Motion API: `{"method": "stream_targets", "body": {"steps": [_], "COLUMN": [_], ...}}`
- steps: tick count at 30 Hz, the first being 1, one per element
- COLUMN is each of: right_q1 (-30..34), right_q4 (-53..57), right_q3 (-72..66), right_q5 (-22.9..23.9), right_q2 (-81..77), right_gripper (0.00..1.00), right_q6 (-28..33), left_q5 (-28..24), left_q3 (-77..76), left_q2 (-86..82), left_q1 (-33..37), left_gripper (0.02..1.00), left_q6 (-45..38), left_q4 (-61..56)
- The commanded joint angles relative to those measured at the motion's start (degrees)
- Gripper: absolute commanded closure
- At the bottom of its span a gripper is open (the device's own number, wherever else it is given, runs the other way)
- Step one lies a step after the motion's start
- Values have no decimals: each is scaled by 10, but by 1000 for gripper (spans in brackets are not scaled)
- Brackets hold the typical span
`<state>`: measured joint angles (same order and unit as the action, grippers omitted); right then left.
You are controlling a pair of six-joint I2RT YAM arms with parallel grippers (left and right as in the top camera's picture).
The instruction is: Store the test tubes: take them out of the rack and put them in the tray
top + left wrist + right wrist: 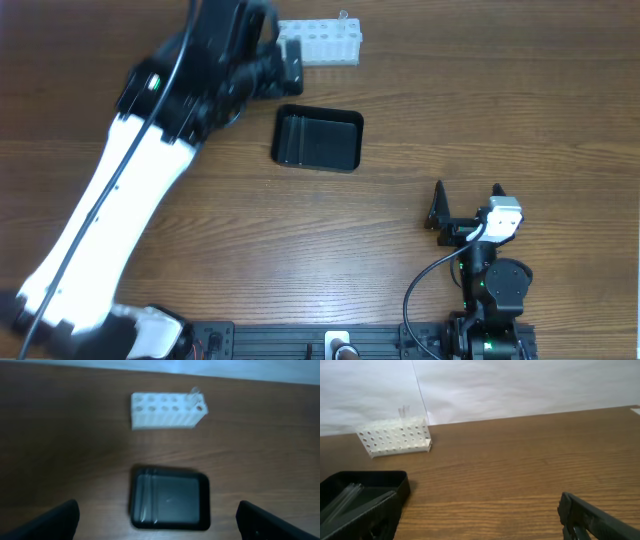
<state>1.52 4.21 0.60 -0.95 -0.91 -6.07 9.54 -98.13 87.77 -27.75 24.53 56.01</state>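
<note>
Presently, item one: tube point(194, 392), clear, standing upright in a hole near one end of the rack point(167, 410), its rim poking above the rack top. I judge it light, stiff, smooth-walled, and brittle if it is glass, so likely to slip under a loose pinch and crack under a hard one. I would take it by the exposed upper part, pads on opposite sides, and draw it straight up so it does not bind in the hole or tip the rack, which looks light enough to lift along with it. Item two: rack, white, perforated, at the far edge of the counter point(520, 100); every other hole I can make out is vacant. Item three: tray point(175, 502), black, shallow, near the rack on the arms' side but not touching it, with laid tubes point(142, 500) lying flat along one wall. I cannot count them. Item four: left pincer point(157, 507), fingers wide apart, holding nothing, raised above the tray and facing the rack. Item five: right pincer point(467, 187), fingers apart, empty, near its base and well clear of the goods. Markings: I can read no brand, label or writing on the tube, rack or tray.
</note>
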Motion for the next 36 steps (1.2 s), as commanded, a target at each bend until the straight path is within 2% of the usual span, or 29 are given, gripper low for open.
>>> {"method": "stream_targets", "body": {"steps": [1, 5, 9, 16, 25, 29, 36], "right_q1": [3, 3, 3, 3, 3, 3, 3], "right_q4": [2, 2, 2, 2, 2, 2, 2], "right_q3": [-3, -3, -3, -3, -3, -3, -3], "right_q5": [5, 5, 5, 5, 5, 5, 5], "right_q2": [6, 6, 6, 6, 6, 6, 6], "right_gripper": [9, 9, 7, 7, 12, 7, 9], "right_q6": [-5, -5, -5, -5, -5, -5, -5], "left_q5": [23, 23, 17, -50, -50, -50, -50], "left_q3": [141, 259, 398, 596, 787, 866, 928], "left_q2": [-120, -220, -336, -508, -657, -725, -788], "left_q1": [3, 10, 45, 148, 227, 242, 276], "left_gripper": [20, 20, 20, 23, 20, 20, 20], "left_q6": [0, 0, 0, 0, -1, -1, -1], "left_q4": [-22, -90, -228, -435, -686, -744, -756]}}
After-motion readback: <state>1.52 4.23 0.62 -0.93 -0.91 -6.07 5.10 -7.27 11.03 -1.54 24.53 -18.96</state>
